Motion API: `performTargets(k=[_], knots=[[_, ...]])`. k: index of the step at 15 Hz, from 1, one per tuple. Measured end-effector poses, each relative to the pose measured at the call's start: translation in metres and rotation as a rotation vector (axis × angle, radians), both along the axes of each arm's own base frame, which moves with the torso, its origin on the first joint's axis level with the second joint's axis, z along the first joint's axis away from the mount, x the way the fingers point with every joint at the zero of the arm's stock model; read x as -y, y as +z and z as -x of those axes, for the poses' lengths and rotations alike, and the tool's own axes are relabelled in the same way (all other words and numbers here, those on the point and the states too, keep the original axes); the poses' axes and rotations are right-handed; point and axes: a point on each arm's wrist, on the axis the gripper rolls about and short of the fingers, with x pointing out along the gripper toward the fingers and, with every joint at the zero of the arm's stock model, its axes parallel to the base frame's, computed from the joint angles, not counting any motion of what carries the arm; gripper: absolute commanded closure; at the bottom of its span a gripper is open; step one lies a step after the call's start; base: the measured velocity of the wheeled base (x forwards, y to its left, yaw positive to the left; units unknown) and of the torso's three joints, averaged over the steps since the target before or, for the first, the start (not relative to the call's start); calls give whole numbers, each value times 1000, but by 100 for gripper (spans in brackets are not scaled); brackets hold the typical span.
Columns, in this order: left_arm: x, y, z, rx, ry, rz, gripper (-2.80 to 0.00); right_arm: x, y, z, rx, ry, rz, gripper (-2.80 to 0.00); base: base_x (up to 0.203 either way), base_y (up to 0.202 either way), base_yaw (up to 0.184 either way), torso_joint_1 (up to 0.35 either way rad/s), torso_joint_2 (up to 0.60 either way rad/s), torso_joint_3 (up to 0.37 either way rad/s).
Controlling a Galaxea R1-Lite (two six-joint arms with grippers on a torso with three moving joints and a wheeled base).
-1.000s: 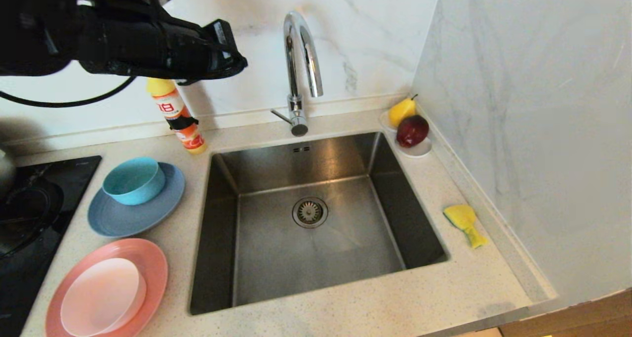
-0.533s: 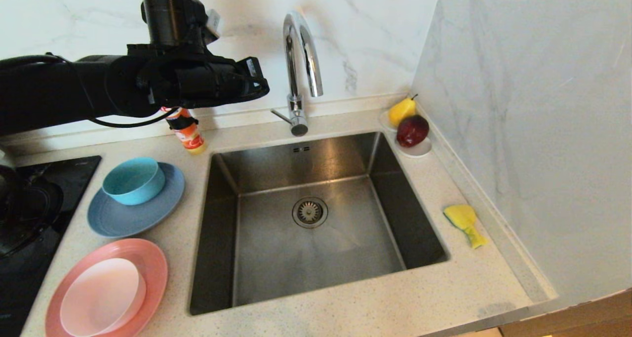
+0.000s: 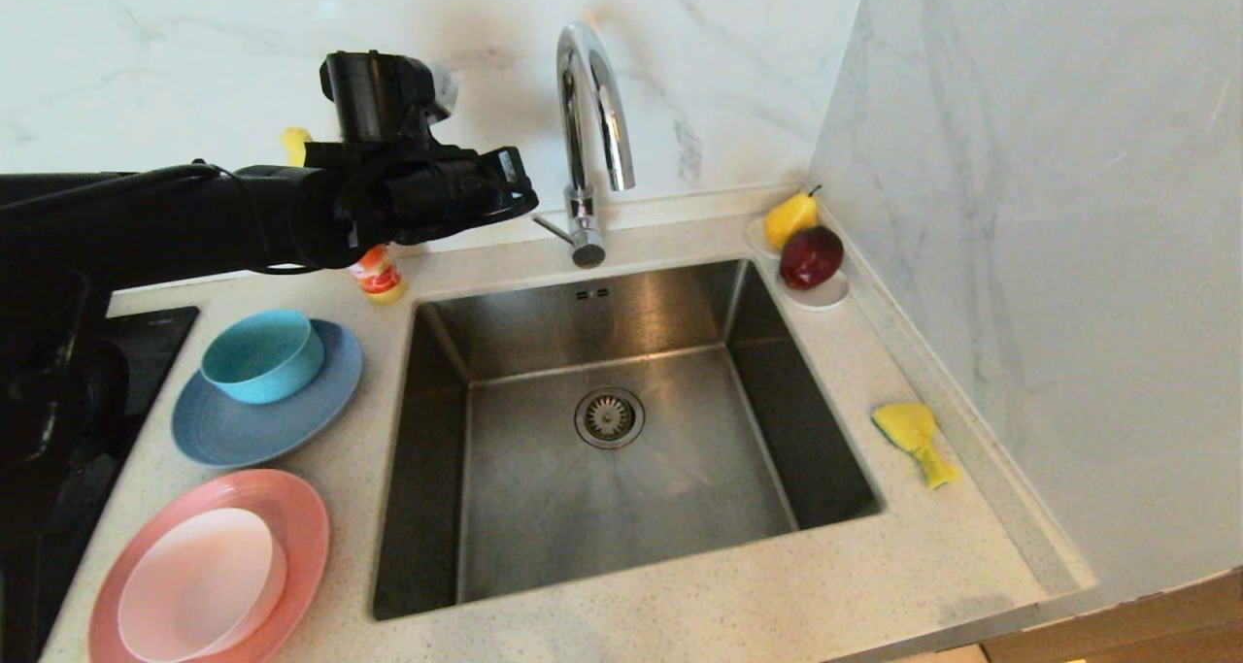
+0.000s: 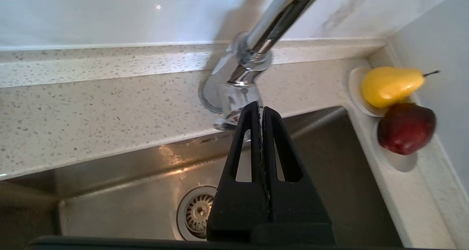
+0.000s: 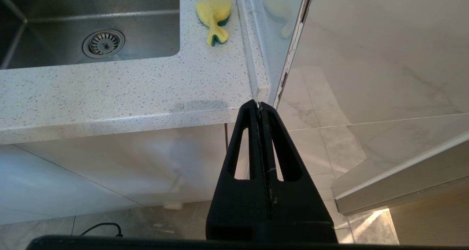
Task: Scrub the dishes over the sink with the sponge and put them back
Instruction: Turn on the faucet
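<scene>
Fingers (image 4: 256,112) pressed together, near the tap (image 4: 242,78)

I see a salmon-pink plate (image 3: 291,517) under a pale pink-white bowl (image 3: 202,581), and a grey-blue plate (image 3: 243,430) with a teal bowl (image 3: 262,354). My sponge (image 3: 913,438) is yellow, edged dark green. The counter (image 3: 680,614) is white, speckled — the sink (image 3: 544,508) steel grey. Both black grippers (image 4: 261,112) (image 5: 259,106).

A speckled white surface (image 3: 680,634) surrounds a steel sink (image 3: 621,508). Left of the sink sit a blue plate (image 3: 223,435), a pink plate (image 3: 301,517) and a bottle (image 3: 379,277). On the right lie a sponge (image 3: 913,438) and a saucer (image 3: 825,297).
</scene>
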Motion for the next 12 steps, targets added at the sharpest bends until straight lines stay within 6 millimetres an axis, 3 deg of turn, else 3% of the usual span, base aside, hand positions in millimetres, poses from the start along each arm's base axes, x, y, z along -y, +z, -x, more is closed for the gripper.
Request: performTargets(k=[12], knots=[[5, -32, -23, -8, 4, -27, 0, 0, 0, 0, 0, 0, 0, 0, 0, 0, 0, 0, 0, 0]])
